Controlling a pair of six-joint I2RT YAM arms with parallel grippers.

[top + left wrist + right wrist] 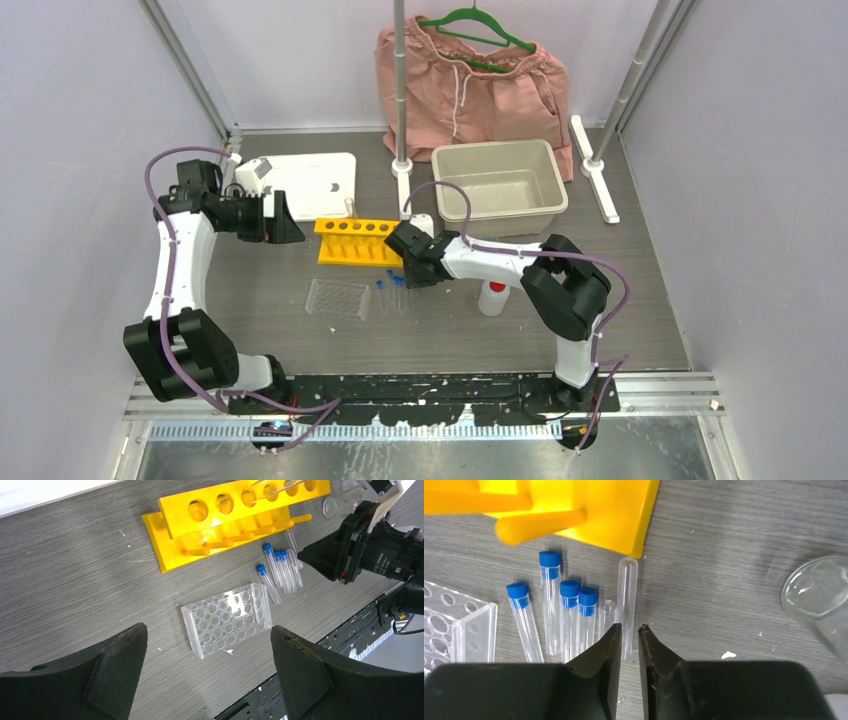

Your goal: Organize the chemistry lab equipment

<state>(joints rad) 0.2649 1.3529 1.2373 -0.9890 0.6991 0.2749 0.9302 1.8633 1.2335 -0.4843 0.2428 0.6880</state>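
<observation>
The fingers (pixel 112 660) of your left gripper (pixel 207 630) are spread wide and hold nothing, left of the yellow holed test-tube rack (pixel 357 240). Near of the rack lies the clear plastic tray with round wells (pixel 227 617); just right of it, the small clear blue-capped tubes (pixel 569 615) lie flat on the table. Your right gripper (pixel 629 627) is slightly open around a clear uncapped tube (pixel 627 595) beside them, so the tube is not yet in hand. Next, close on it, lift it cleanly, turn it upright and line it up with a free rack hole.
</observation>
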